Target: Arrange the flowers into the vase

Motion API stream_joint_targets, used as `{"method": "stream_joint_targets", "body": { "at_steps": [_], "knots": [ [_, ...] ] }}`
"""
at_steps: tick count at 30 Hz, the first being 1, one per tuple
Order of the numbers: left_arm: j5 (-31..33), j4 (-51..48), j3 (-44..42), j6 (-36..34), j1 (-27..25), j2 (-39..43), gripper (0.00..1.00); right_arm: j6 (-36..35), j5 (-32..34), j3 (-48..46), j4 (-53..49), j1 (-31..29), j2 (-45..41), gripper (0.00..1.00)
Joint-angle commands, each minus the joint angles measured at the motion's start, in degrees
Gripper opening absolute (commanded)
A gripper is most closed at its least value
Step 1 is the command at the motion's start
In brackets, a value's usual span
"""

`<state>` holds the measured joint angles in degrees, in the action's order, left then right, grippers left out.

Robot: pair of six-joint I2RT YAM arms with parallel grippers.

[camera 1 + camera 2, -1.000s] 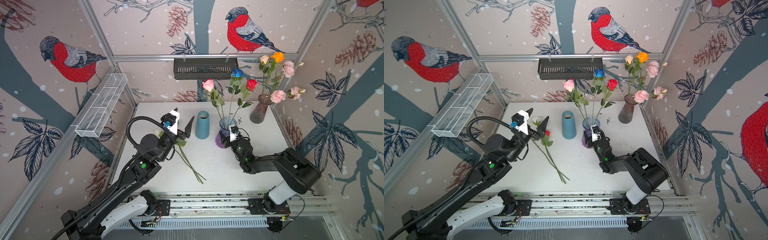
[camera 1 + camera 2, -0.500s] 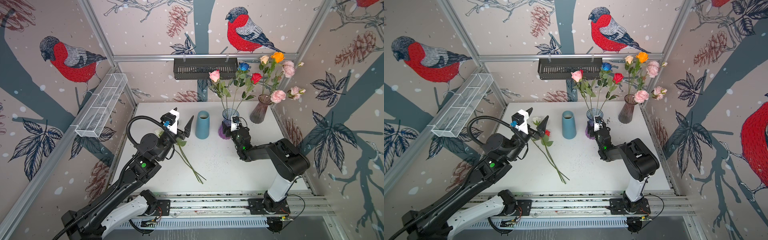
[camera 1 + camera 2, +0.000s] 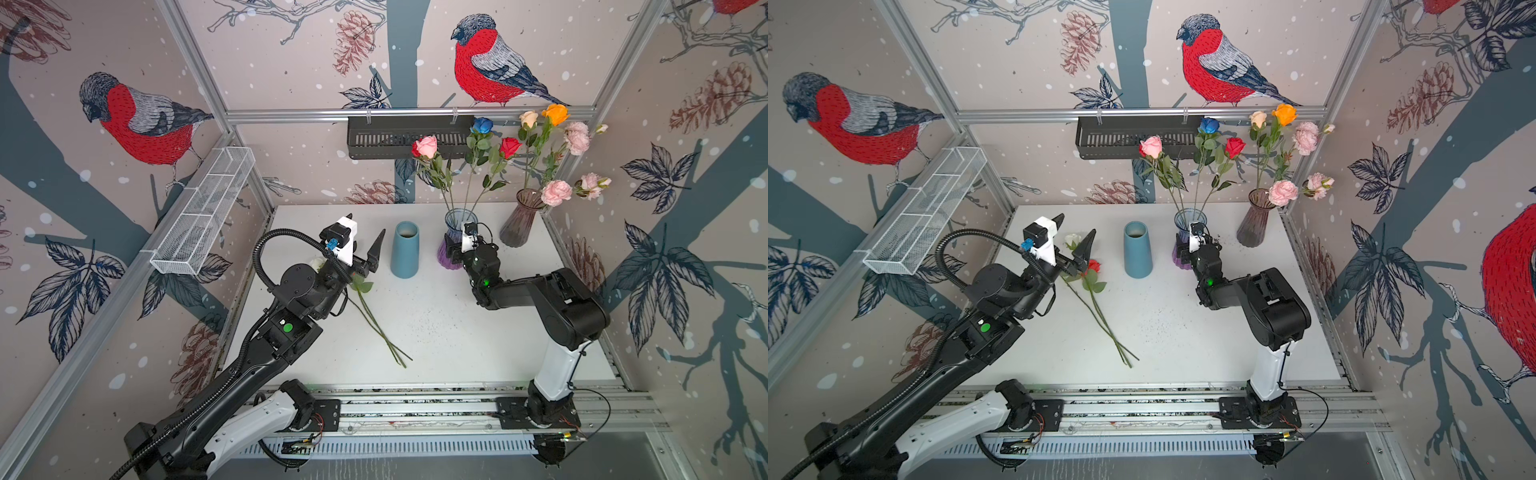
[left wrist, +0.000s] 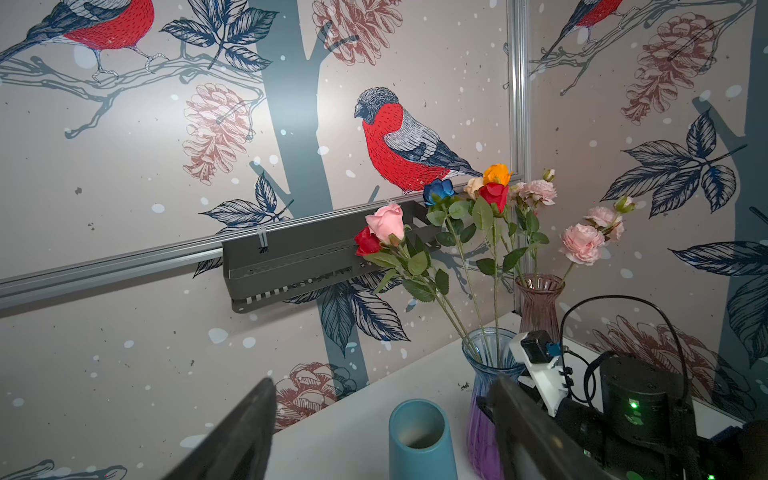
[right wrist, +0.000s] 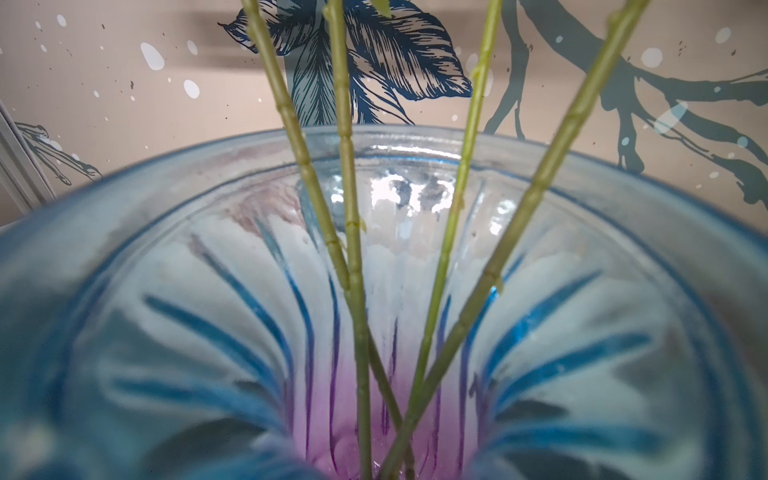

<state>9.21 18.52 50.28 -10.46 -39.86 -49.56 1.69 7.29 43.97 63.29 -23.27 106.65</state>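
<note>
my left jaws are open, hovering over two loose roses (image 3: 1094, 266) on the table: heads right under me, stems running toward the front rail. teal vase (image 3: 405, 249) empty beside them. my right jaws clamp the blue-purple glass vase (image 3: 456, 222), four stems in it. left arm's nearer.

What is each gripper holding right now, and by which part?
The right gripper appears to clasp the blue-purple glass vase around its body, below the rim. The left gripper is open, holding nothing.
</note>
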Motion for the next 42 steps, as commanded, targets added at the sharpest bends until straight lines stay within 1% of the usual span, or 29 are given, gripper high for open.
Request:
{"method": "stream_joint_targets", "body": {
  "at_steps": [1,3,5,7,10,16,21,24,27,29,31,32,34,35,37,39,42],
  "knots": [
    [-0.51,1.96,0.52,0.79,0.39,-0.1,0.8,-1.94,0.08,-0.19,-4.67,0.17,-0.01,0.73],
    [-0.52,1.97,0.52,0.88,0.47,-0.19,0.8,-2.13,-0.04,-0.37,-5.01,0.33,-0.51,0.86],
    [-0.56,2.0,0.52,0.97,0.57,-0.19,0.8,-2.31,-0.38,-0.51,-5.48,0.33,-1.36,0.95],
    [-0.52,2.01,0.44,1.05,0.66,-0.28,0.8,-2.55,-0.99,-0.62,-6.16,0.33,-2.63,1.0],
    [-0.59,2.01,0.43,1.15,0.74,-0.3,0.8,-2.82,-1.39,-1.32,-7.09,0.0,-5.88,0.99],
    [-0.69,2.04,0.43,1.32,0.74,0.05,0.8,-3.54,0.61,-4.75,-9.56,-1.07,-14.4,0.99],
    [-0.69,2.29,0.26,1.67,0.74,0.68,0.8,-3.54,4.38,-9.91,-11.33,-3.06,-24.06,0.99],
    [-0.73,2.62,-0.01,2.02,0.74,0.85,0.8,-3.33,4.14,-10.99,-14.77,-4.04,-30.11,0.99],
    [-1.18,2.66,0.07,2.44,0.74,0.8,0.8,-0.02,0.4,-7.13,-24.89,-4.38,-34.46,0.95],
    [-1.47,2.59,0.04,2.55,0.74,0.78,0.8,2.37,-6.9,-1.93,-34.18,-4.41,-34.58,0.92],
    [-1.38,2.57,0.08,2.46,0.74,0.78,0.8,1.84,-13.19,3.04,-41.23,-5.72,-34.31,0.89],
    [-1.39,2.61,0.0,2.37,0.74,0.74,0.8,0.88,-14.32,5.06,-44.13,-7.32,-33.46,0.89],
    [-1.14,2.63,-0.01,2.37,0.74,0.87,0.8,-0.35,-15.18,8.14,-47.14,-10.25,-31.16,0.91],
    [-1.21,2.76,-0.1,2.37,0.74,0.86,0.8,0.59,-15.79,10.21,-48.78,-11.26,-29.5,0.91],
    [-1.32,2.77,-0.1,2.37,0.74,0.87,0.8,4.03,-16.16,15.37,-52.73,-12.1,-25.62,0.91],
    [-1.47,2.68,-0.01,2.37,0.74,0.79,0.8,8.34,-15.62,20.88,-55.96,-12.49,-21.51,0.89],
    [-1.54,2.57,-0.01,2.35,0.74,0.74,0.8,12.79,-14.24,29.41,-60.91,-12.94,-15.22,0.86]
  ]
}}
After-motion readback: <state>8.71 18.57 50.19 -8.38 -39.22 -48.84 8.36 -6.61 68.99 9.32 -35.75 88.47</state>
